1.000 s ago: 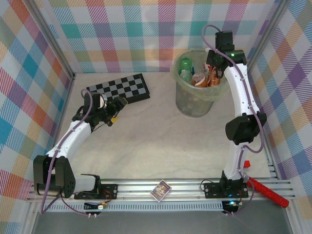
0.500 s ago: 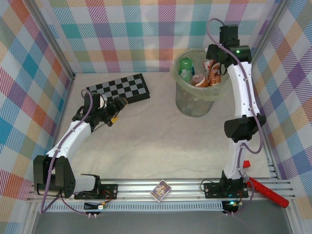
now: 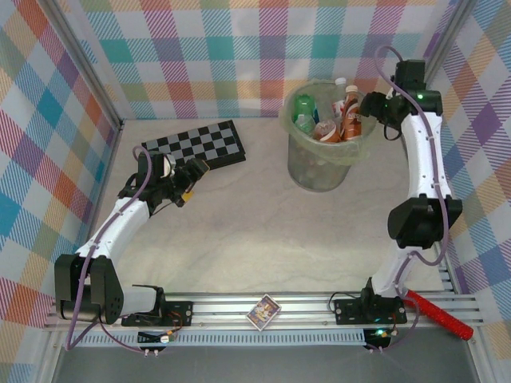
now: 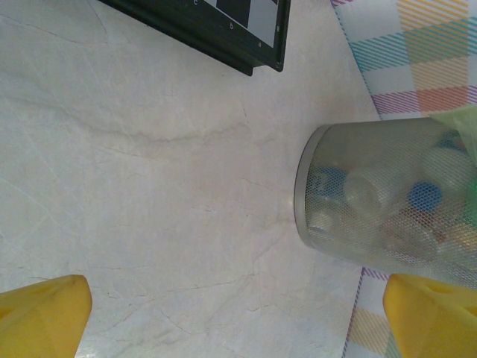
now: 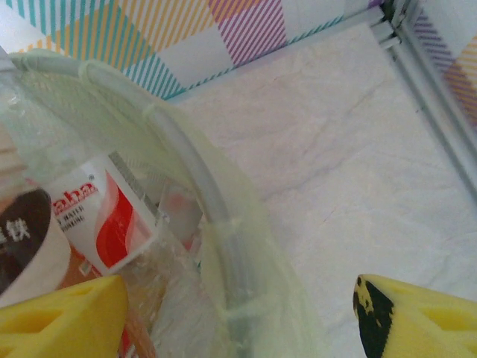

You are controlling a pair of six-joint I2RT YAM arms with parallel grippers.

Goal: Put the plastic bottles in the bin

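The bin point(image 3: 319, 152), a pale-green translucent bucket with a liner, stands at the back right of the table. Several plastic bottles lie inside it, among them a green one point(image 3: 303, 108) and a brown one point(image 3: 351, 118). My right gripper point(image 3: 374, 107) hovers at the bin's right rim, open and holding nothing. In the right wrist view its yellow fingers point(image 5: 63, 317) straddle the rim point(image 5: 197, 186), beside a bottle with a red and white label point(image 5: 112, 220). My left gripper point(image 3: 192, 182) is open and empty over bare table. It faces the bin point(image 4: 373, 194).
A black-and-grey chequered board point(image 3: 196, 146) lies at the back left, just beyond the left gripper. A small colourful card box point(image 3: 263, 311) sits on the front rail. A red-handled tool point(image 3: 435, 313) lies at the front right. Plaid walls close in three sides.
The right gripper opened and let a brown bottle drop into the bin, then swung right to the bin's rim. The left arm has not moved.
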